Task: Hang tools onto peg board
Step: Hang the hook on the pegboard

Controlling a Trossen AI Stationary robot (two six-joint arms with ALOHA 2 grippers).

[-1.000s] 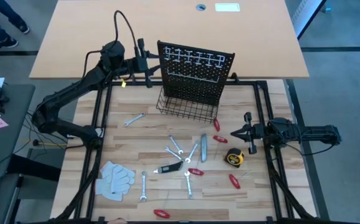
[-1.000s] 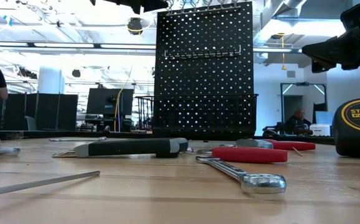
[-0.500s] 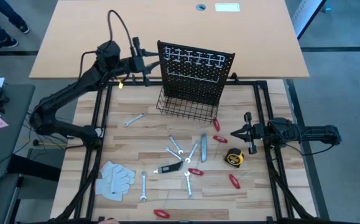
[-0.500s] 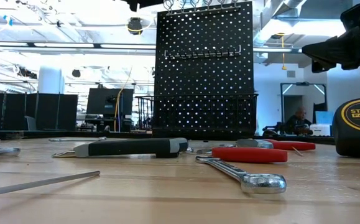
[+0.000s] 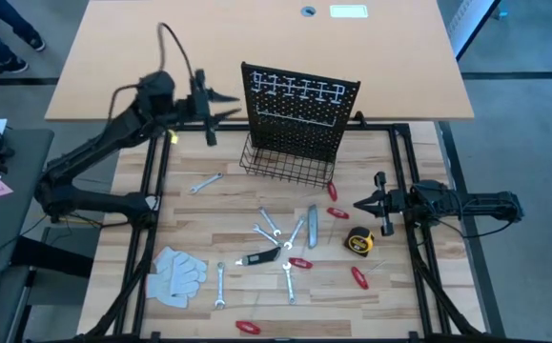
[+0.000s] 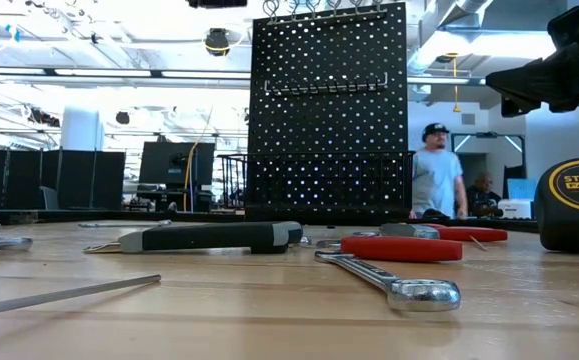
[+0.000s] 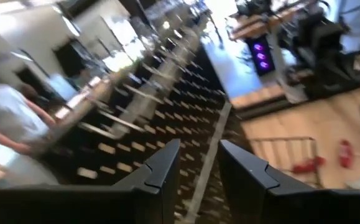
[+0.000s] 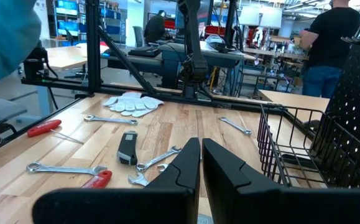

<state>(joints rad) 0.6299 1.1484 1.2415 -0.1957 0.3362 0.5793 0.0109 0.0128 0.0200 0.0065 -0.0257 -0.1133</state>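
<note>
The peg board (image 5: pixel 299 110) stands upright at the table's far middle, with silver hooks along its top and a wire basket (image 5: pixel 290 164) at its base. The tools lie loose on the wood in front of it: wrenches (image 5: pixel 204 183) (image 5: pixel 268 221), a grey utility knife (image 5: pixel 312 225), a yellow-black tape measure (image 5: pixel 358 242), red-handled tools (image 5: pixel 299 263) and a black-handled tool (image 5: pixel 261 255). My left gripper (image 5: pixel 220 103) hangs high, just left of the board's top, open with nothing between its fingers (image 7: pixel 167 165). My right gripper (image 5: pixel 359 203) waits shut at the table's right side.
White work gloves (image 5: pixel 175 274) lie at the near left. A black frame (image 5: pixel 156 191) runs around the wooden top. In the low view a wrench (image 6: pixel 389 280) and the black-handled tool (image 6: pixel 209 237) lie close to the camera. A person (image 6: pixel 437 175) stands in the room behind.
My left gripper has drawn back from the peg board's top edge toward the table's left, rolling about its own axis as it went. Its fingers stay apart with nothing in them. The tools and my right arm have kept still.
</note>
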